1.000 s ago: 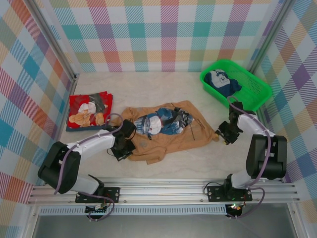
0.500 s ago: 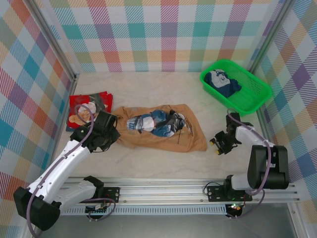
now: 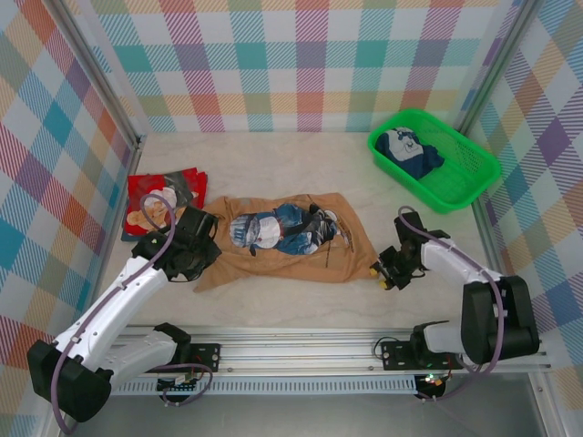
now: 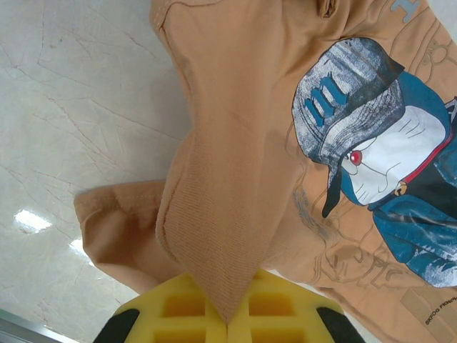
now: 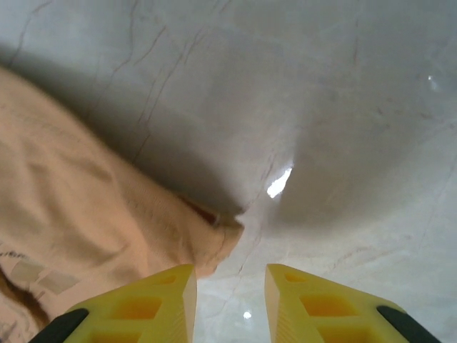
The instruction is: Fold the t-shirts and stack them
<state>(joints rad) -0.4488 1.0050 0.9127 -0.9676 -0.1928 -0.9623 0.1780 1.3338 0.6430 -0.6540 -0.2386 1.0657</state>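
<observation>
The tan-brown t-shirt [image 3: 282, 259], blue-and-white cartoon print up, lies folded into a wide band at the table's middle. My left gripper [image 3: 189, 261] is at its left end, shut on a pinched fold of the tan cloth [image 4: 228, 236]; the yellow pads [image 4: 178, 311] meet with cloth between them. My right gripper [image 3: 383, 274] hovers open just off the shirt's right corner [image 5: 218, 243], nothing between its fingers [image 5: 168, 296]. The red t-shirt [image 3: 164, 202] lies folded at the far left.
A green mesh basket [image 3: 460, 162] stands at the back right with a blue-and-white garment [image 3: 408, 150] in it. Checked walls enclose the table on three sides. Bare tabletop lies in front of the shirt and between it and the basket.
My left arm swung out to the left with the cloth, and the tan shirt went from spread out to a narrower band. My right gripper moved left to the shirt's right corner, jaws narrowing.
</observation>
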